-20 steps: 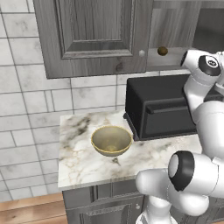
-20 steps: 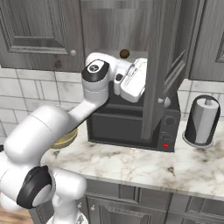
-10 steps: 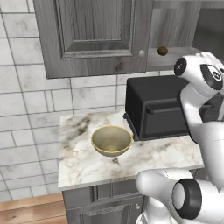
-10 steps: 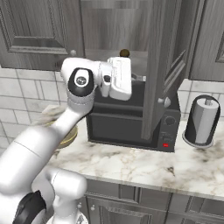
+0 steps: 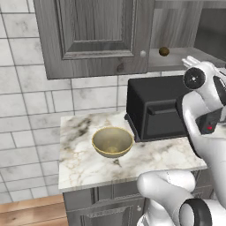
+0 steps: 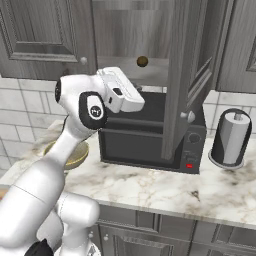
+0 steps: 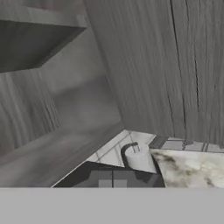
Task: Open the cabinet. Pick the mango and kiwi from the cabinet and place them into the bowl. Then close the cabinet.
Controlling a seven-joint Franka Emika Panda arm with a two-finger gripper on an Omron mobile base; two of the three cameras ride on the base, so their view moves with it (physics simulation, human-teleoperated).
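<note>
Up by the open cabinet (image 6: 185, 75), end effector (image 6: 131, 100) pressed together, pinching nothing, above the toaster oven (image 6: 145, 135). Kiwi (image 6: 142, 61) on the cabinet shelf, well apart from the end effector. Bowl (image 5: 112, 141) on the tabletop (image 5: 84, 163), left of the oven, holding no fruit. Mango not made out.

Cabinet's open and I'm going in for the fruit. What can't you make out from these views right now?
- Mango: not to be found; only the brown kiwi sits on the visible shelf of the cabinet.
- Bowl: mostly hidden behind the arm in the right base view.
- Bowl contents: looks empty in the left base view.
- Right shelf part: cut off by the open door.
</note>
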